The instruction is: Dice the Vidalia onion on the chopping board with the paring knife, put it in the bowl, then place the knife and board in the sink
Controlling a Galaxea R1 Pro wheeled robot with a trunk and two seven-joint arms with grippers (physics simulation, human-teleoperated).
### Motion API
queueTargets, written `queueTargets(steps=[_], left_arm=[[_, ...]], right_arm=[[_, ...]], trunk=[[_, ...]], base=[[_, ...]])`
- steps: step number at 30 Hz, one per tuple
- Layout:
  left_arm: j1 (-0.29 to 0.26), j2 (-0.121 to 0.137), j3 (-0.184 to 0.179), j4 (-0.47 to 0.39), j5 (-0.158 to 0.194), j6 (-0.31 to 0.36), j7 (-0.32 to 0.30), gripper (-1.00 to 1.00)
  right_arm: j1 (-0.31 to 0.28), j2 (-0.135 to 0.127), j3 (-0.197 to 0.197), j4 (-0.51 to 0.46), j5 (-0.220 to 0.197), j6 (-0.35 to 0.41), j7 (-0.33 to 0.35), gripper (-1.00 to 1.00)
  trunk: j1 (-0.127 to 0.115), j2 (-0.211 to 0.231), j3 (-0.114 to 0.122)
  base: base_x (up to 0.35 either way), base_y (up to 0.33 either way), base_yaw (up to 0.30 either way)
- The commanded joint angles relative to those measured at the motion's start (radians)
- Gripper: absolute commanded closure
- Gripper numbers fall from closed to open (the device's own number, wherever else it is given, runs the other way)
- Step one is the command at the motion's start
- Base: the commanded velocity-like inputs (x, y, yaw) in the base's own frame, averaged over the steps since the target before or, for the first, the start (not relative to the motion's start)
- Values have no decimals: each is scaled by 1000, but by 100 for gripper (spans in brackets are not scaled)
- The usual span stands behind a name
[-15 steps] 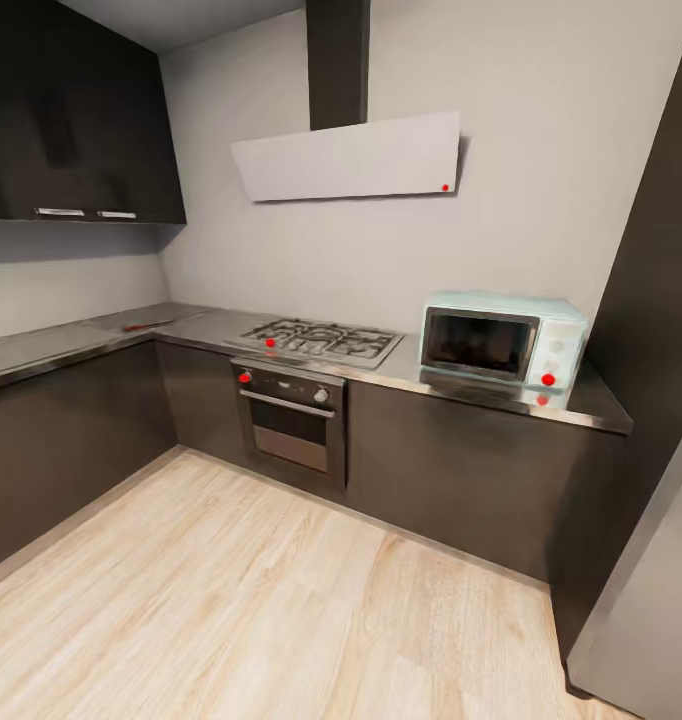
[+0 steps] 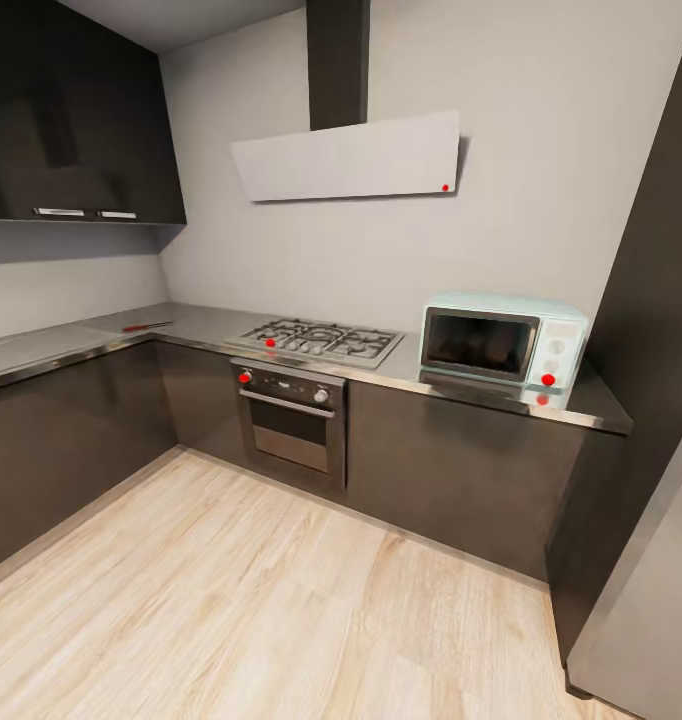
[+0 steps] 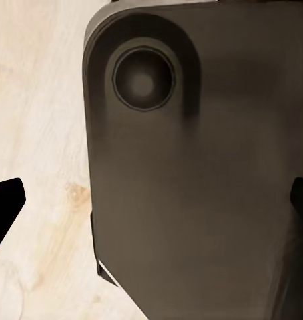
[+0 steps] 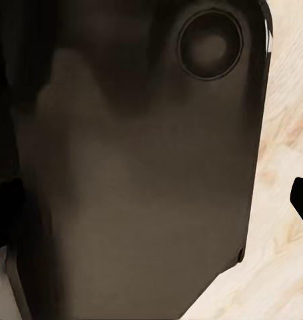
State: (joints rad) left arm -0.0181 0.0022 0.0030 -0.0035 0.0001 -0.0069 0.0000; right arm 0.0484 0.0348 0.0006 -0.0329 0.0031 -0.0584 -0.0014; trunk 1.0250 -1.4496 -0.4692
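A: What does the room look like from the head camera?

B: An L-shaped kitchen. The grey surface (image 2: 196, 322) runs over dark cabinets (image 2: 451, 475) from the left wall round the corner and on to the right, with pale wooden floor (image 2: 231, 590) in front. A white hood (image 2: 346, 158) hangs above the gas hob (image 2: 321, 340), and the oven (image 2: 289, 418) sits under it, as a cooking stack usually is. A pale blue microwave (image 2: 503, 343) stands at the right end, pushed back to the wall so the front edge stays free.

A: Any of the task's things?

B: Two, I think. A thin red item lies flat on the surface near the corner, left of the hob. That is probably the paring knife (image 2: 146, 326), though it is too small to be sure. The edge at the far left of the surface is probably the sink. Nothing here can be read as board, bowl or onion, so I judge the robot is on its way, with no step yet started.

A: And the arms?

B: Both wrist cameras look down past a dark rounded part of the robot's own body to the floor, which suggests arms tucked low for travel. The left tool (image 3: 151, 207) shows dark fingertips (image 3: 6, 203) at opposite edges, wide apart and holding nothing. The right tool (image 4: 158, 193) shows one tip clearly; its spread I cannot tell.
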Motion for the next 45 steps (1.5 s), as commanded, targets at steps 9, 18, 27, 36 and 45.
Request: queueTargets(steps=[9, 18, 27, 36, 45], left_arm=[[0, -4, 5, -42, 2, -30, 0, -100], [0, 1, 8, -609, 0, -33, 4, -100], [0, 9, 7, -642, 6, -37, 3, -100], [0, 5, 8, -570, 11, -148, 4, -100], [0, 5, 8, -561, 11, -165, 5, -100]], right_arm=[[1, -6, 2, -38, 4, -52, -3, -100], [-1, -21, 1, -644, 6, -108, -67, -100], [-1, -24, 1, -758, 4, -160, -103, -100], [-1, -24, 0, -730, 4, -182, -108, -100], [-1, -24, -2, -714, 5, -183, -109, -100]], trunk=[[0, 0, -1], [0, 0, -1], [0, 0, -1], [0, 0, -1], [0, 0, -1]], base=[[0, 0, 0], [0, 0, 0], [0, 0, 0], [0, 0, 5], [0, 0, 215]])
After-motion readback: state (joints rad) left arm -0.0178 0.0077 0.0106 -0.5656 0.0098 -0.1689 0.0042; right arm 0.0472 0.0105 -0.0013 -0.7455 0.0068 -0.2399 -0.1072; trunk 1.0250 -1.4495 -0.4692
